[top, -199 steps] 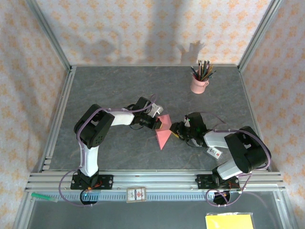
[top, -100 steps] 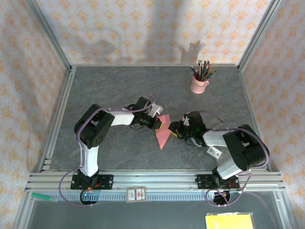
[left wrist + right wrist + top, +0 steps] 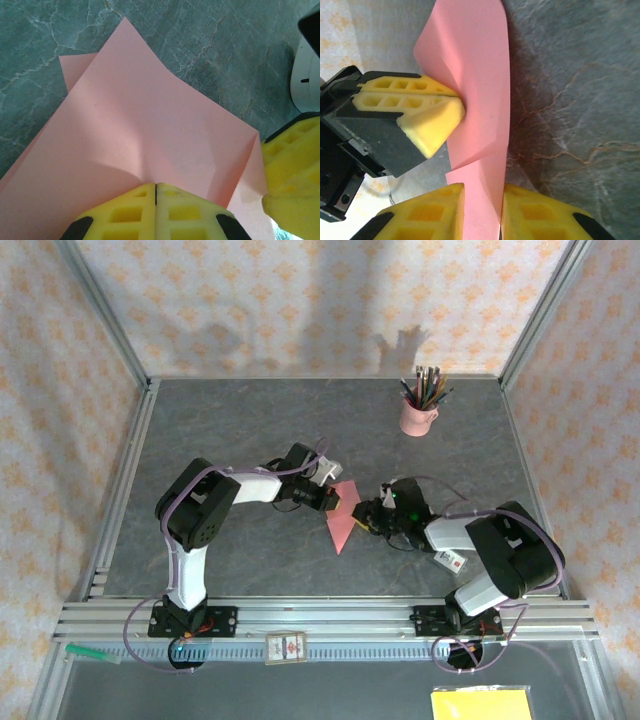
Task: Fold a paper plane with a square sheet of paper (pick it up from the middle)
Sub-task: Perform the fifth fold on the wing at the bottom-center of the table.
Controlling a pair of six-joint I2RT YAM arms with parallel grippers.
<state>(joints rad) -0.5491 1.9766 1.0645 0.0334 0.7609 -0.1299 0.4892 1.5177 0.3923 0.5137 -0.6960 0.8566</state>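
Observation:
The salmon-pink square sheet of paper (image 3: 342, 522) is creased into a pointed shape at mid-table, raised between both grippers. My left gripper (image 3: 334, 498) is shut on its upper edge; in the left wrist view the yellow pads (image 3: 156, 186) meet on the paper (image 3: 150, 125). My right gripper (image 3: 363, 516) comes in from the right. In the right wrist view its jaws (image 3: 482, 200) stand a little apart with a folded strip of the paper (image 3: 480, 75) running between them. The left gripper's fingers (image 3: 420, 107) pinch the sheet just beyond.
A pink cup of pencils (image 3: 418, 415) stands at the back right. A yellow pad (image 3: 482, 704) and a small card (image 3: 285, 648) lie beyond the near rail. Aluminium frame rails (image 3: 125, 490) border the grey table.
My right gripper has slid left onto the paper's right edge and its jaws have narrowed around it. The left gripper has held still, shut on the sheet.

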